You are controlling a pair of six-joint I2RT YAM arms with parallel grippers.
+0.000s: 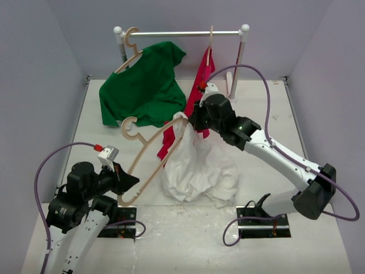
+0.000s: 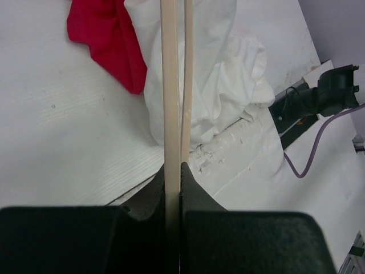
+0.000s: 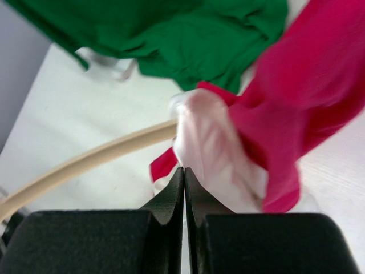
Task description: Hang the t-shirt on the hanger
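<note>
A wooden hanger [image 1: 149,142] slants above the table, hook at the upper left. My left gripper [image 1: 128,181] is shut on its lower end; in the left wrist view the hanger [image 2: 170,85] runs straight up from the left gripper [image 2: 174,168]. A white t-shirt [image 1: 197,165] is heaped at the table's middle, one part pulled up to my right gripper [image 1: 193,120], which is shut on it beside the hanger's far end. In the right wrist view the white cloth [image 3: 211,142] bunches just past the right gripper [image 3: 183,171], over the hanger's arm [image 3: 85,162].
A clothes rack [image 1: 182,33] stands at the back. A green t-shirt [image 1: 142,85] hangs from it on another hanger and spreads onto the table. A red t-shirt [image 1: 199,80] hangs beside it, right behind my right gripper. Purple cables loop by both arms.
</note>
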